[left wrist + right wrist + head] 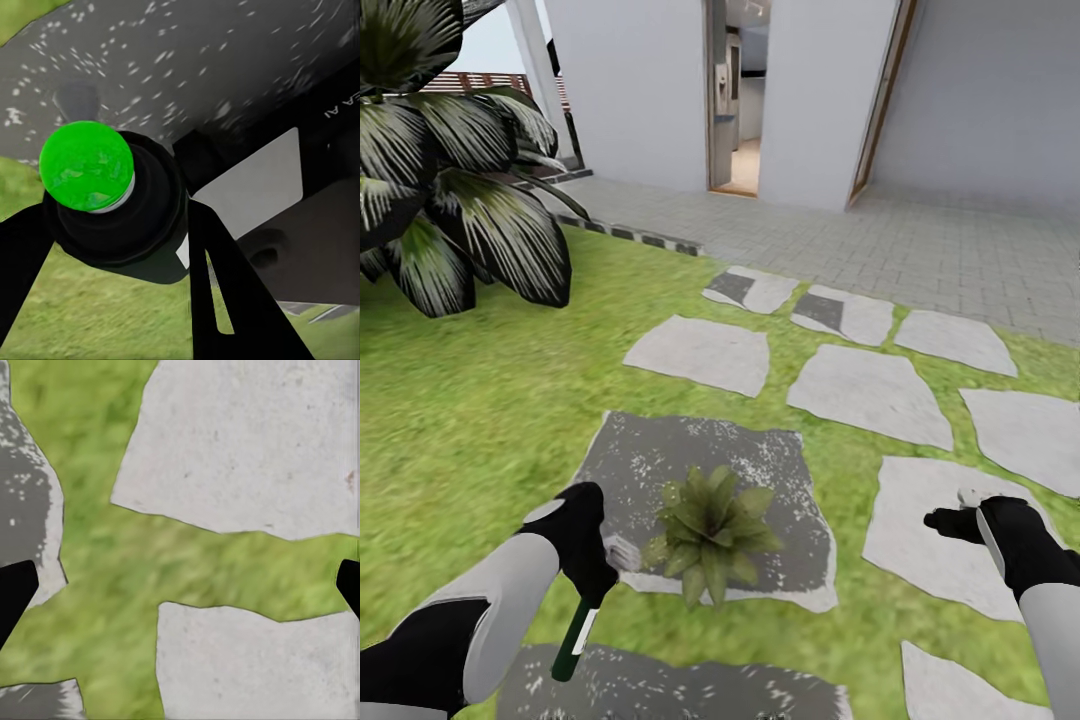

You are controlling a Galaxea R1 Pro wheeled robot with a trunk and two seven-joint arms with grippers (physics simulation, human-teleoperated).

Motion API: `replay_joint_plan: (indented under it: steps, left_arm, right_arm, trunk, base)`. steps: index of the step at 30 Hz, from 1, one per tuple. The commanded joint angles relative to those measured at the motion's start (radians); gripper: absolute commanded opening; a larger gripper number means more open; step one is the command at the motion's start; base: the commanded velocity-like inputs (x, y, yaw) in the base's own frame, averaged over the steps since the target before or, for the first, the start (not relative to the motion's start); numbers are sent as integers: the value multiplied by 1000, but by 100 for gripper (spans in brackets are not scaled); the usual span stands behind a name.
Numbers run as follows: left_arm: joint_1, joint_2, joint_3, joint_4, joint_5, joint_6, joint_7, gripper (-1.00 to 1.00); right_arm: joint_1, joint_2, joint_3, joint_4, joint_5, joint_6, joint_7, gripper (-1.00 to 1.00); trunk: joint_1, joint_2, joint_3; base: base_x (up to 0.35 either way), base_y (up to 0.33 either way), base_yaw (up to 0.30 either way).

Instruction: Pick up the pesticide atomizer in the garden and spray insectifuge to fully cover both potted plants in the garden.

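Observation:
The pesticide atomizer (574, 640), a slim black bottle with a white label, hangs tilted below my left gripper (593, 590), which is shut on it, just left of a potted plant (710, 530). That plant is a low rosette of pointed green leaves on a dark mottled stone (640, 460) in the garden lawn. In the left wrist view the atomizer (112, 217) shows a green dot on top and a white label, held between the black fingers (225, 300) of the left gripper (120, 221). My right gripper (950, 522) hovers open over a pale stepping stone; the right gripper (180, 589) holds nothing.
A big striped spiky plant (450, 200) stands at the far left. Pale stepping stones (870, 390) lead to a grey paved patio (920, 240) and an open house doorway (737, 100). Another dark mottled stone (680, 690) lies by my base.

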Motion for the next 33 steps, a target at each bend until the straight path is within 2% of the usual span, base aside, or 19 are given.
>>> replay_joint_plan:
  steps: [1, 10, 12, 15, 29, 33]
  left_arm:
    - [0, -1, 8, -1, -10, 7, -6, -100]
    - [0, -1, 9, -5, -10, 7, -5, -100]
    - [0, -1, 9, -32, -10, 7, -5, -100]
    - [0, -1, 10, -63, -9, 7, -5, -100]
    - [0, -1, 10, -88, -3, 6, -5, -100]
    - [0, -11, 10, -94, -2, 5, -5, -100]
  right_arm:
    - [0, 0, -3, -1, 11, 3, 9, 100]
    - [0, 0, -3, 0, 11, 4, 9, 100]
    - [0, 0, -3, 0, 11, 3, 9, 100]
    - [0, 0, -3, 0, 11, 3, 9, 100]
    - [0, 0, -3, 0, 11, 4, 9, 100]
    - [0, 0, -3, 0, 11, 3, 9, 100]
  trunk:
    - [0, 0, -1]
    - [0, 0, -1]
    - [0, 0, -1]
    - [0, 0, -2]
    - [0, 0, -8]
    - [0, 0, -8]
  base:
    - [-206, -230, 9]
    - [-225, -251, 1]
    - [-178, -221, 0]
    - [-10, -61, 129]
    - [6, -3, 227]
    - [0, -26, 110]
